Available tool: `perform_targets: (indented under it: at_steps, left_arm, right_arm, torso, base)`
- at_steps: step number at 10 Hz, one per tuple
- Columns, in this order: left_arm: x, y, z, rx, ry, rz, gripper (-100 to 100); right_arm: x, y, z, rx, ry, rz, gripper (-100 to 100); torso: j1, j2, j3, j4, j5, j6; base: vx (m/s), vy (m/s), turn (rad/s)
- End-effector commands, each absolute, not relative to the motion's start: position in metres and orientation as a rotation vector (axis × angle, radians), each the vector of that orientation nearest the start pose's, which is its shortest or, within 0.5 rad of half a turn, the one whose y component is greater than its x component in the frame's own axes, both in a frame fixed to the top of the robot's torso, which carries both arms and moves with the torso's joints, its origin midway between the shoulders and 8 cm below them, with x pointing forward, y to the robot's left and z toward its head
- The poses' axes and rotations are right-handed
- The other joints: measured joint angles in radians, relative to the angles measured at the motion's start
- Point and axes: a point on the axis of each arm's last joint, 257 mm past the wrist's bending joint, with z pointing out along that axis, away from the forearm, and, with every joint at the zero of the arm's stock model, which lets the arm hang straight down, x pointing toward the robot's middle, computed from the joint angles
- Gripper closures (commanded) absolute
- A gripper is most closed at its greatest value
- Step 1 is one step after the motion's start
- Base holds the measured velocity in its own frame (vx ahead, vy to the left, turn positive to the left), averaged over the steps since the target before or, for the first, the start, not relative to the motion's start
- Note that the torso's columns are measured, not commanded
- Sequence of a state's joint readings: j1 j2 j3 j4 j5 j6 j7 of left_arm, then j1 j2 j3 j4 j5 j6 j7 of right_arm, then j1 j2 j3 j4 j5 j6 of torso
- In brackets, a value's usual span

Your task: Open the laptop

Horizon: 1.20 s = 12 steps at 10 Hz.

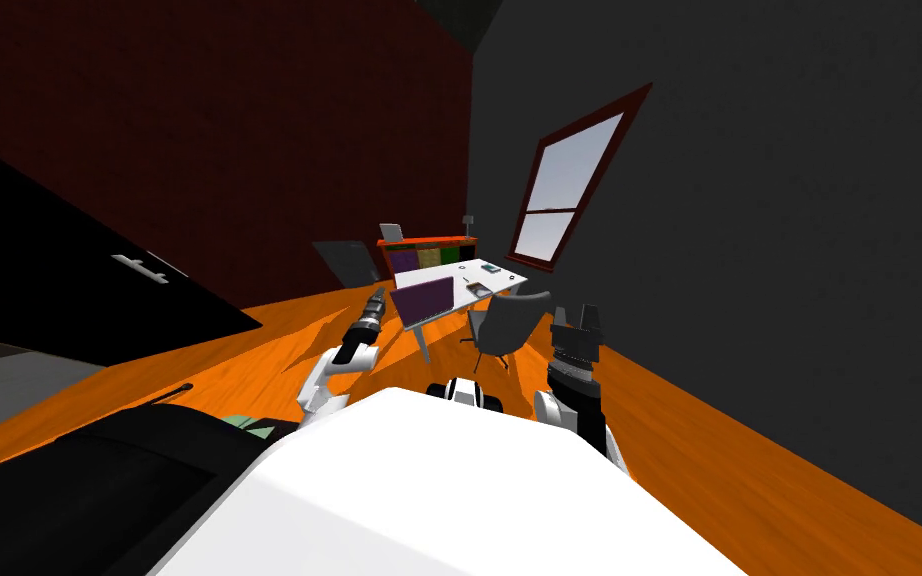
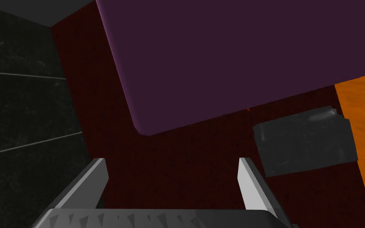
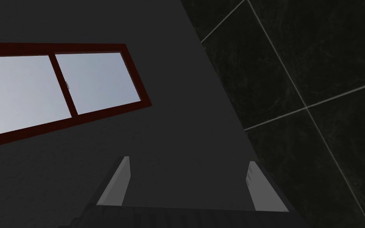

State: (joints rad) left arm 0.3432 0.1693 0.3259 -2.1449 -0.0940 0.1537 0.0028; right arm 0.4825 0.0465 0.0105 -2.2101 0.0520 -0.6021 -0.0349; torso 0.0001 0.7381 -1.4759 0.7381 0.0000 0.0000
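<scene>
Laptop (image 1: pixel 424 300) on near end of white table (image 1: pixel 454 275), purple lid upright, left claw (image 2: pixel 172 160) apart, near the lid, right claw (image 3: pixel 189 160) apart, raised beside grey chair (image 1: pixel 509 320).

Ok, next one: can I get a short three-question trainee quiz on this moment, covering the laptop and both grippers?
1. True or false: the left gripper has its fingers shut on the purple laptop lid.
2. Multiple choice: what stands next to the white desk? A) a grey chair B) a green sofa C) a blue bin
3. Fill in: the right gripper, held up near the chair in the head view, has its fingers ____.
Key: 1 false, the fingers stand open with nothing between them and the lid lies beyond them. 2 A. 3 open.
</scene>
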Motion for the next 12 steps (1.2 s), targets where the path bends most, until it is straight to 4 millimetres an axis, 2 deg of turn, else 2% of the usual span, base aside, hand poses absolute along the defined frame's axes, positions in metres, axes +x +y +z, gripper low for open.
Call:
perform_targets:
  at_steps: [1,4,5,8,11,12]
  left_arm:
    - [0.407,0.467,-0.106,-1.062,1.046,-0.62,-100]
    - [0.401,0.493,-0.114,-1.102,1.061,-0.533,-100]
    - [0.398,0.507,-0.117,-1.121,1.068,-0.485,-100]
    - [0.392,0.527,-0.118,-1.139,1.076,-0.417,-100]
    - [0.392,0.524,-0.112,-1.133,1.072,-0.429,-100]
    - [0.391,0.524,-0.111,-1.135,1.072,-0.427,100]
  right_arm:
    - [0.342,-0.271,0.018,0.632,0.563,1.331,0]
    - [0.342,-0.271,0.018,0.632,0.563,1.331,0]
    - [0.342,-0.271,0.018,0.632,0.563,1.331,0]
    - [0.342,-0.271,0.018,0.632,0.563,1.331,0]
    - [0.342,-0.271,0.018,0.632,0.564,1.331,0]
    - [0.342,-0.271,0.018,0.632,0.564,1.331,0]
  torso:
    - [0.0,0.0,0.0,0.0,0.0,0.0]
    - [0.001,0.0,0.0,0.0,0.0,0.0]
    - [0.0,0.001,0.001,0.0,0.0,0.0]
    - [0.001,-0.001,-0.001,0.0,0.0,0.0]
    - [0.005,-0.004,-0.002,-0.001,0.001,0.0]
    - [0.002,-0.002,-0.001,-0.001,0.001,0.0]
  base:
    - [0.023,-0.101,-0.085]
    - [0.013,-0.087,-0.072]
    - [0.01,-0.103,-0.101]
    - [0.006,-0.085,-0.059]
    - [0.053,0.015,-0.022]
    - [0.007,0.005,0.01]
